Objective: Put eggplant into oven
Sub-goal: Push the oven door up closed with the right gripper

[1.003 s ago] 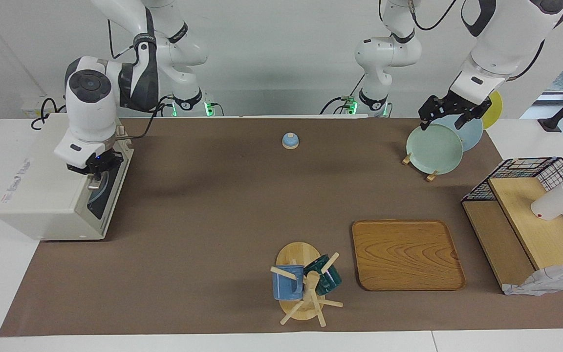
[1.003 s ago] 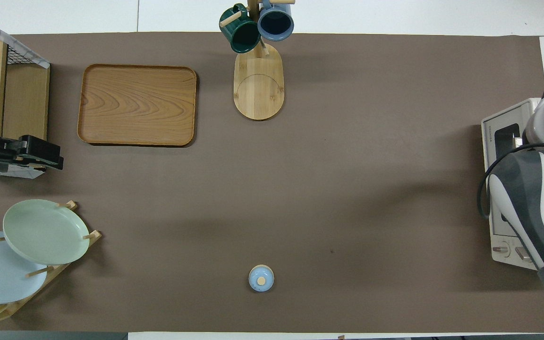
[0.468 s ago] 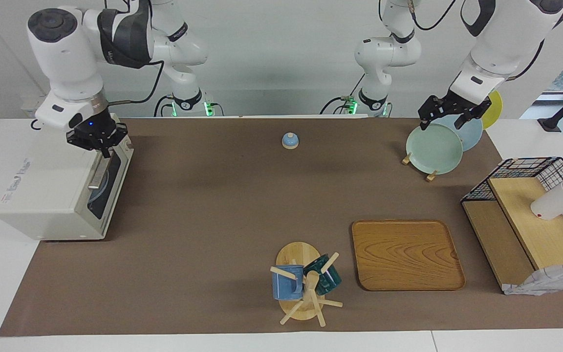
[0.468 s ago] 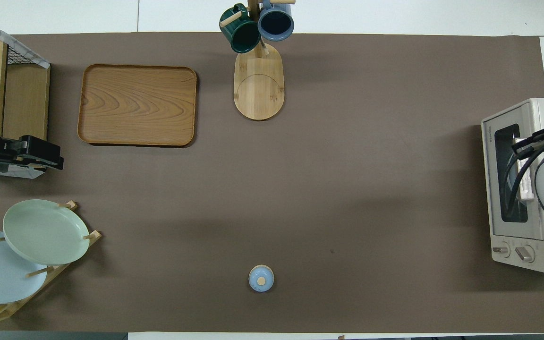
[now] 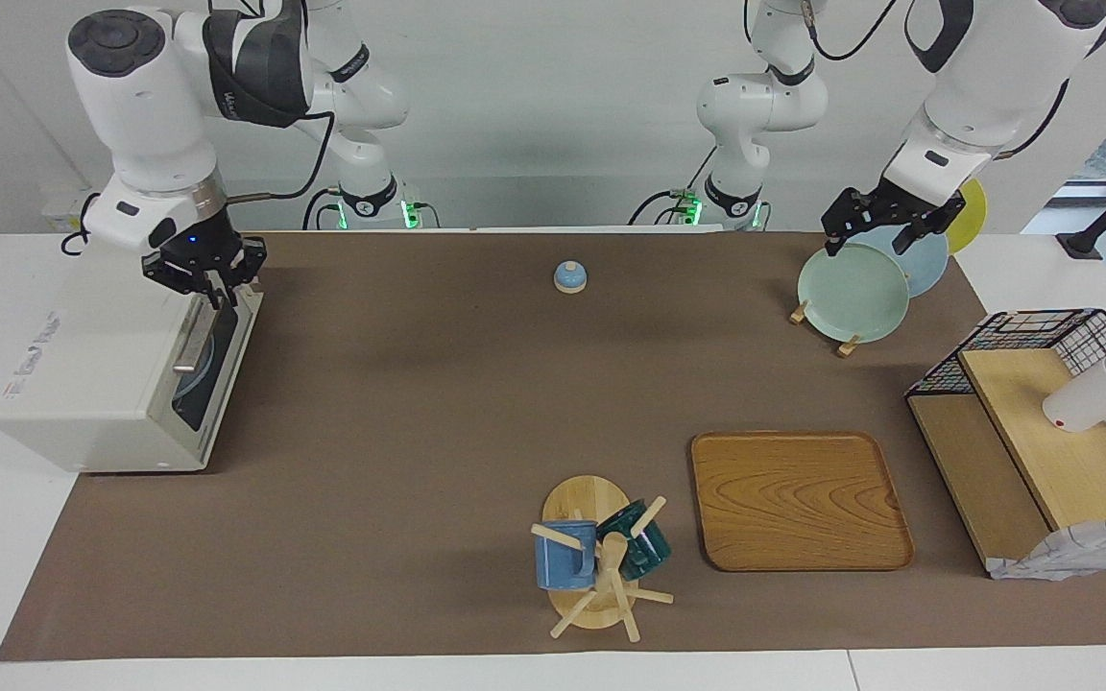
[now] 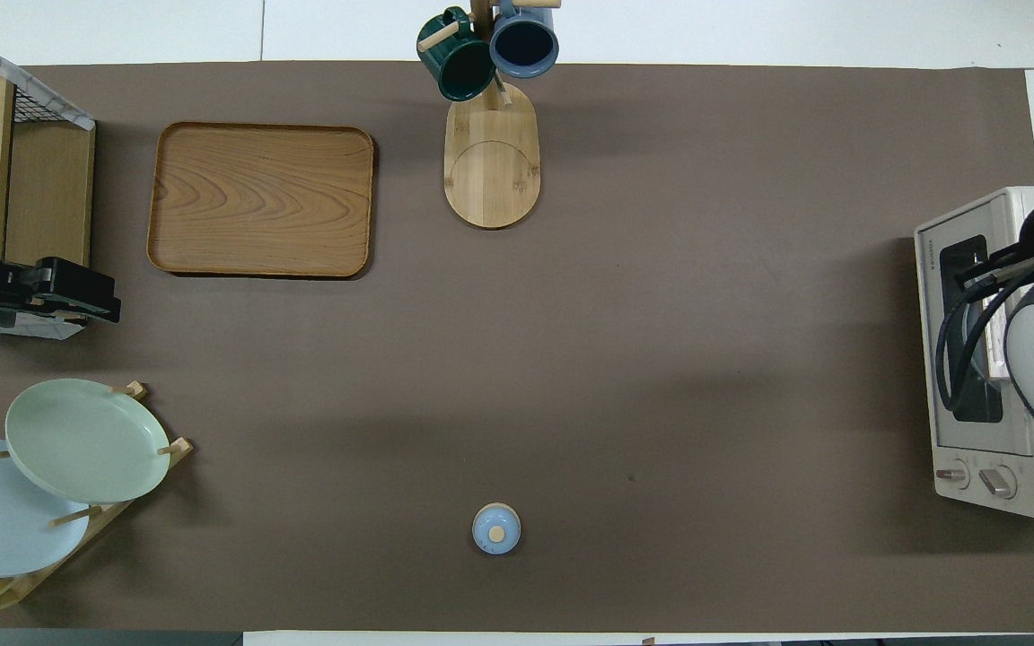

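The cream-white oven stands at the right arm's end of the table, and it also shows in the overhead view. Its dark glass door is shut, with the metal bar handle along its top. No eggplant shows in either view. My right gripper hangs just above the oven's top front edge, at the end farther from the robots, holding nothing that I can see. My left gripper is open and empty beside the plate rack, and it waits there; it also shows in the overhead view.
A plate rack with green, blue and yellow plates is near the left arm's base. A wire-mesh and wood shelf box, a wooden tray, a mug tree and a small blue lid stand on the brown mat.
My right gripper rose from the oven's door handle to above the oven's top front edge, then shifted slightly. The door stays shut. The left arm has not moved.
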